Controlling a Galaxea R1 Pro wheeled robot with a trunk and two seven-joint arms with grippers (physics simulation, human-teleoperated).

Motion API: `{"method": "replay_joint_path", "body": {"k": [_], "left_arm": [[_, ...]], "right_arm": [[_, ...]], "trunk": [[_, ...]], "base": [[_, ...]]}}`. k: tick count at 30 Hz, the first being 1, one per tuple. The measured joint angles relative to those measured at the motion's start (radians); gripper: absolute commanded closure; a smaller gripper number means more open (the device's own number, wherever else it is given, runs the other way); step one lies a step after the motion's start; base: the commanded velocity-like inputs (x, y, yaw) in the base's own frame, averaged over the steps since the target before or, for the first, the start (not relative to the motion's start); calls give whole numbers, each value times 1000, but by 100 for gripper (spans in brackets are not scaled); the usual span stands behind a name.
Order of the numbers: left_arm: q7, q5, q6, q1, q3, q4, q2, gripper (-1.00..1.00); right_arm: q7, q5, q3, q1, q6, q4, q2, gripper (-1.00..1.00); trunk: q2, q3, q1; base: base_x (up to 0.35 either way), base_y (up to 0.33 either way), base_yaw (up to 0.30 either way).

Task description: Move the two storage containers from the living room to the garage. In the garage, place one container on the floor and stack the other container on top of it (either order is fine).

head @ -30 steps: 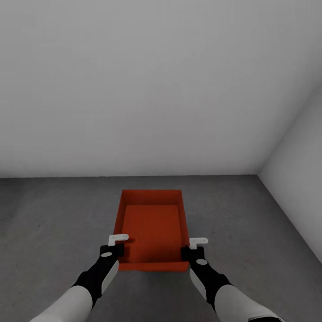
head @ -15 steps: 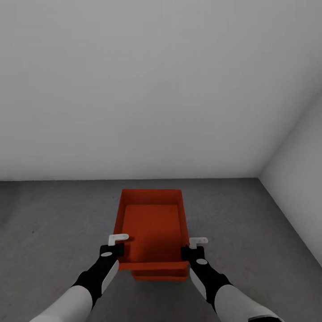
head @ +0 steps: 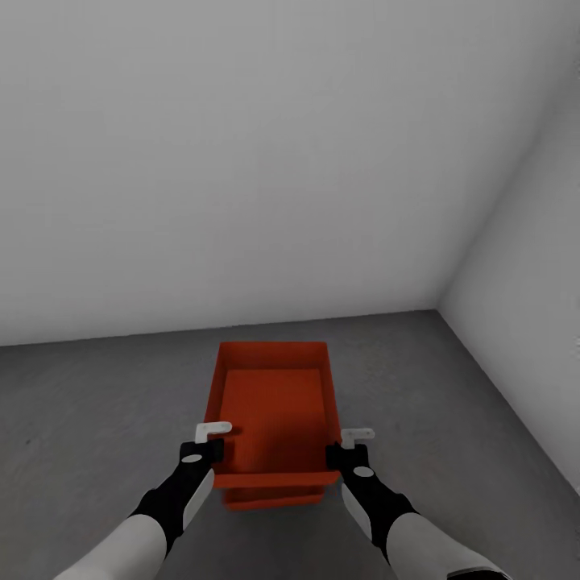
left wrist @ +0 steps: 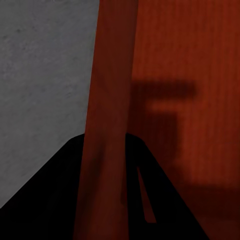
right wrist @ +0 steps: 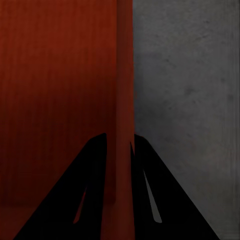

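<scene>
1. I am in the garage: grey walls fill the upper frame and the dark floor (head: pixel 97 419) runs across the lower half of the head view.
2. I hold one bin (head: pixel 274 403) at lower centre of the frame, open side up, carried between both arms.
3. The left claw (head: pixel 211 439) is clamped on the bin's left wall; the left wrist view shows that wall (left wrist: pixel 107 125) passing between the dark fingers.
4. The right claw (head: pixel 348 445) is clamped on the right wall; the right wrist view shows the wall edge (right wrist: pixel 125 100) pinched between its fingers.
5. A second bin (head: pixel 270 498) shows as an orange strip just below the near edge of the held one, at lower centre. I judge it lies on the floor beneath.
6. Progress, as I judge it: both bins are in the garage and one is down. Left to do: lower the held bin onto the other and open both claws.
7. Change from the earlier frames: the wall corner at right has shifted leftward and the floor line has tilted, so the camera turned. The lower bin's strip was absent a second ago and now peeks out left of where it first appeared. The grip on the held bin is unchanged.
</scene>
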Motion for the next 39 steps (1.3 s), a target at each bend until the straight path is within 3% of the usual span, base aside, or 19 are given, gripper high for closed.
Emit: {"method": "replay_joint_path", "body": {"k": [39], "left_arm": [[1, 2, 0, 0, -2, 0, 0, 100]], "right_arm": [[1, 1, -1, 0, 0, 1, 0, 100]], "trunk": [[0, 1, 0]], "base": [[0, 0, 30]]}}
